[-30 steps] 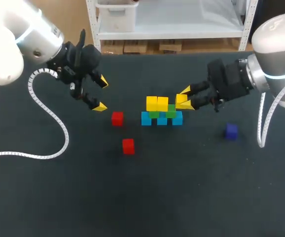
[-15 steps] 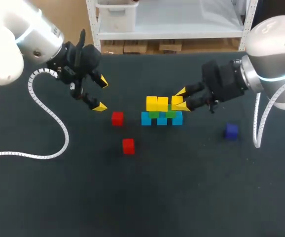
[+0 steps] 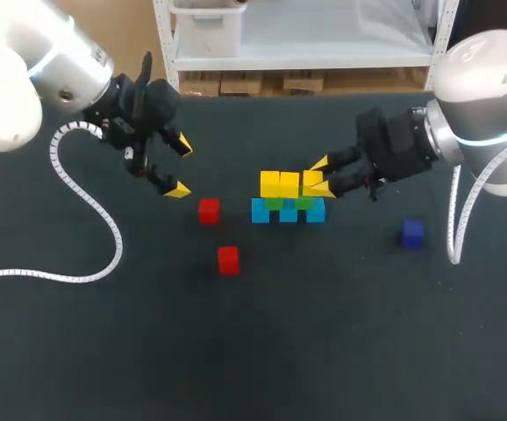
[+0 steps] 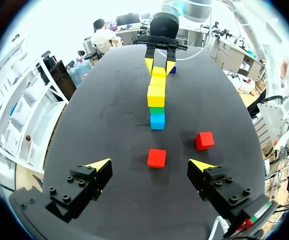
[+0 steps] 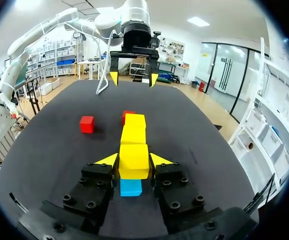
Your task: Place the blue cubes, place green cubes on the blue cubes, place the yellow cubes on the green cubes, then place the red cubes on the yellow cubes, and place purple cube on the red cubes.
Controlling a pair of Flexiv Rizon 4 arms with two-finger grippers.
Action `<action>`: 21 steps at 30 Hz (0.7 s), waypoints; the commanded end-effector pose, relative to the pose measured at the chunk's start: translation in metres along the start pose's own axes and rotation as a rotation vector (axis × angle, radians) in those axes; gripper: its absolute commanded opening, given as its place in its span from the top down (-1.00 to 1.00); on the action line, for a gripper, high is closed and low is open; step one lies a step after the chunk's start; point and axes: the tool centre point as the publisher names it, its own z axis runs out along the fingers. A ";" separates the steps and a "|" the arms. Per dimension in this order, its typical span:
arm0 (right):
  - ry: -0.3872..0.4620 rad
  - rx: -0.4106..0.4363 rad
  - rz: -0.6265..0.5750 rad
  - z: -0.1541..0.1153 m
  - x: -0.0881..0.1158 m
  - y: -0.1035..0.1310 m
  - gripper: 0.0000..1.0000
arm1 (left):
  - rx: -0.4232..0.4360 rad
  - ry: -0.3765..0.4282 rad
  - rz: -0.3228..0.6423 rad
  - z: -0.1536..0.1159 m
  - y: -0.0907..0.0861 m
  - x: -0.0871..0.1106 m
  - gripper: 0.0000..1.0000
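Observation:
A row of blue cubes (image 3: 289, 211) carries two green cubes (image 3: 303, 203), and two yellow cubes (image 3: 280, 184) sit on top at the left. My right gripper (image 3: 321, 181) is shut on a third yellow cube (image 5: 133, 161), held over the stack's right end, level with the other yellow ones; a blue cube (image 5: 131, 187) shows beneath it. Two red cubes (image 3: 208, 210) (image 3: 228, 260) lie left of the stack. The purple cube (image 3: 411, 232) lies to the right. My left gripper (image 3: 180, 167) hangs open above the table, left of the nearer red cube (image 4: 156, 157).
A white coiled cable (image 3: 87, 219) trails from my left arm across the table's left side. The table's back edge (image 3: 306, 95) lies behind the stack.
My right gripper has carried the yellow cube leftward, in over the stack's right end. The left arm has kept still.

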 end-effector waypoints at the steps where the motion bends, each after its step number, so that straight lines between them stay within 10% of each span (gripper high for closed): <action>1: 0.002 -0.004 0.002 0.002 0.000 -0.001 1.00 | -0.001 -0.003 0.003 0.000 0.000 0.001 -1.00; 21: 0.005 -0.009 0.011 0.006 0.000 0.000 1.00 | -0.001 -0.003 0.003 0.000 0.000 0.001 -1.00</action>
